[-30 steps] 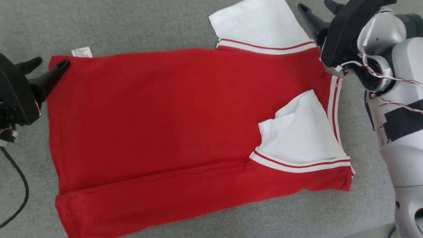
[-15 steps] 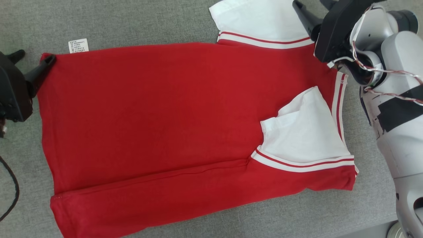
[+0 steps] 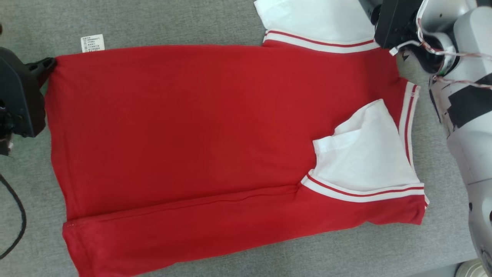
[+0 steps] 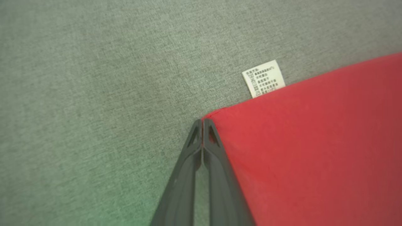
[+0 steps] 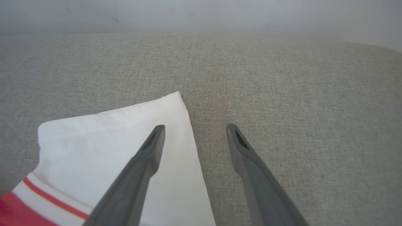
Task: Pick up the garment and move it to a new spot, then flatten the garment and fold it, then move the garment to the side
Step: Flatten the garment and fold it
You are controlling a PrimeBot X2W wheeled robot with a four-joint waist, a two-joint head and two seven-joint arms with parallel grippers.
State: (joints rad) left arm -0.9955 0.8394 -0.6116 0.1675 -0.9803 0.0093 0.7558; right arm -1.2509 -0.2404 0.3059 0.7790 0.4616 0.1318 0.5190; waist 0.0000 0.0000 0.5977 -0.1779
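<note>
Grey surface | left gripper seen closed at garment corner, pinch not discernible | right gripper held spread astride sleeve edge | garment laid flat across surface, label exposed beside the gripped-side corner

The bench is covered in a grey, finely woven cloth, evenly lit, with soft shadows and no glare. In the right wrist view its far edge runs straight, then curves down at the right, and a plain pale grey wall stands behind it.
</note>
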